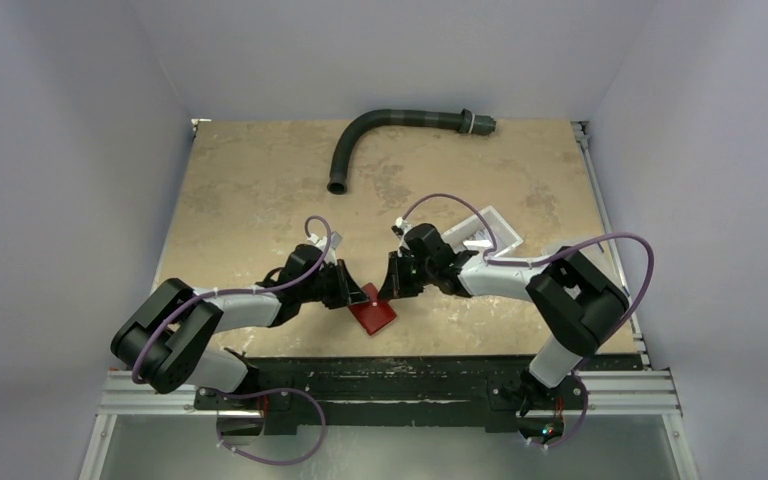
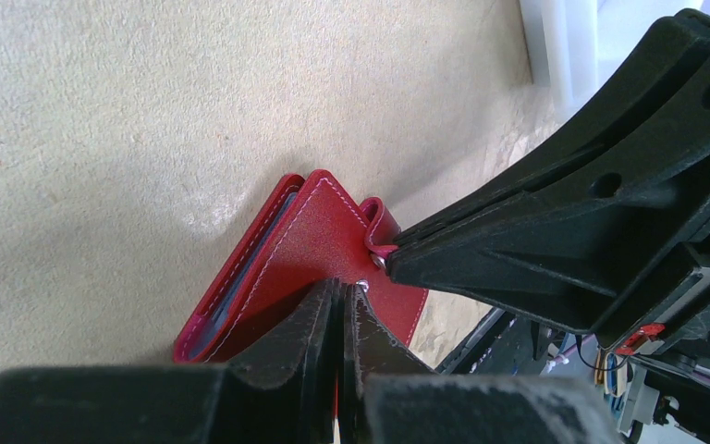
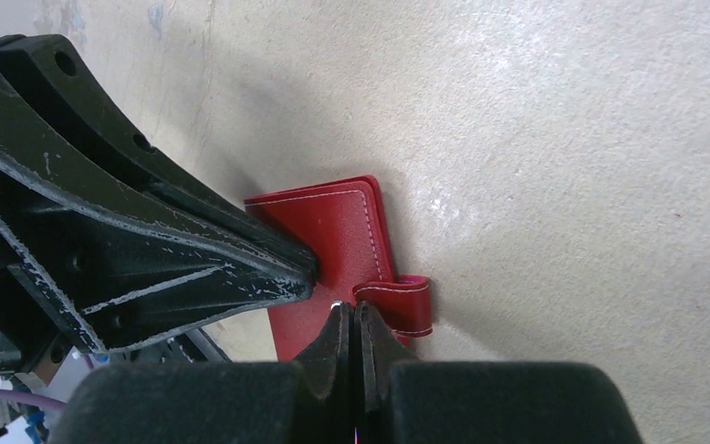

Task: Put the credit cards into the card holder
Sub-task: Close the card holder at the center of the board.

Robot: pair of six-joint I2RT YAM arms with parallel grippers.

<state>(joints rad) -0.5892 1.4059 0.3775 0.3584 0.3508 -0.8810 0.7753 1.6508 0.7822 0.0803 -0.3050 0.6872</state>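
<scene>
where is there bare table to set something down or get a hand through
Crowded: near centre, where left tool and right tool meet at the card holder. Bare: the far-left table between the hose and the left edge; the middle patch between the hose mouth and the tools; the far-right corner beyond the white bin.

At the tips of both grippers, the card holder (image 2: 319, 240) was deep red with a fine white stitch line along its edges. Its snap tab (image 3: 397, 305) showed a pinker underside and a silver stud (image 2: 379, 262). The left gripper (image 2: 345, 296) and right gripper (image 3: 351, 314) were matte black, scuffed with pale scratches. The table (image 1: 260, 180) beneath them was mottled tan with darker blotches. Behind the right gripper sat a white bin (image 1: 505, 232), and well beyond both a dark grey hose (image 1: 380, 120). Purple cables (image 1: 620, 237) looped over the white-and-black arms (image 1: 250, 305).
</scene>
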